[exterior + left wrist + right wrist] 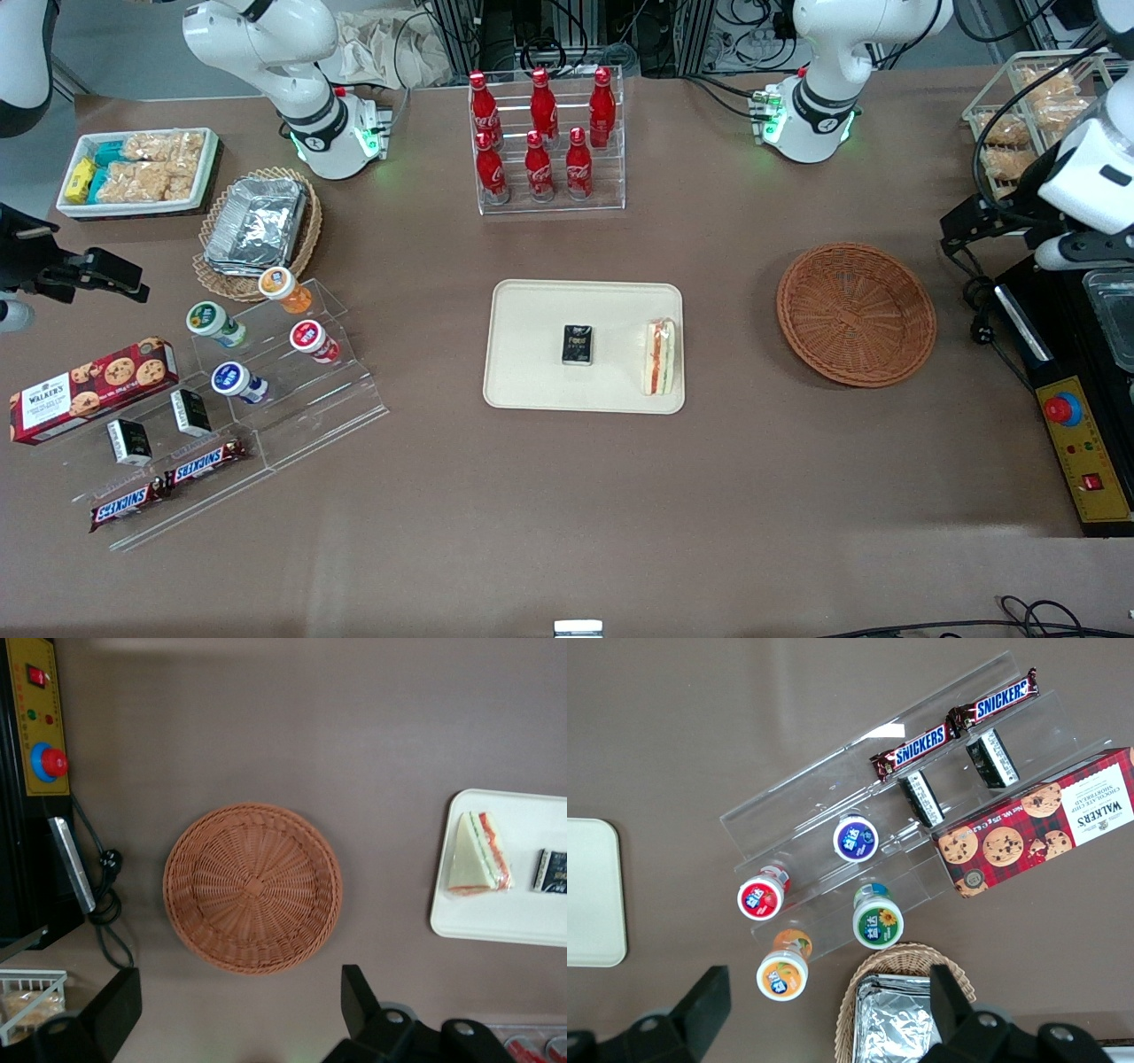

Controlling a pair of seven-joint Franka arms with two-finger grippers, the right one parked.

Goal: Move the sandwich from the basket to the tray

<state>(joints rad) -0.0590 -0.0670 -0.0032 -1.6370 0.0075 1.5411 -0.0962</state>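
With the sandwich (pixel 658 357) already lying near the tray (pixel 532 306) edge, basket (pixel 856 315) empty, my tool (pixel 239 1014) hangs spread and empty above the tabletop; I reckon only a careless sweep could nudge it off.

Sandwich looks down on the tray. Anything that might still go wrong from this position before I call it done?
Two things, both minor. The sandwich lies close to the tray rim nearest the basket, so a bump might push it over the low edge. The gripper hangs open above the table beside the empty basket, near the control box and its cable; a careless retreat might snag there.
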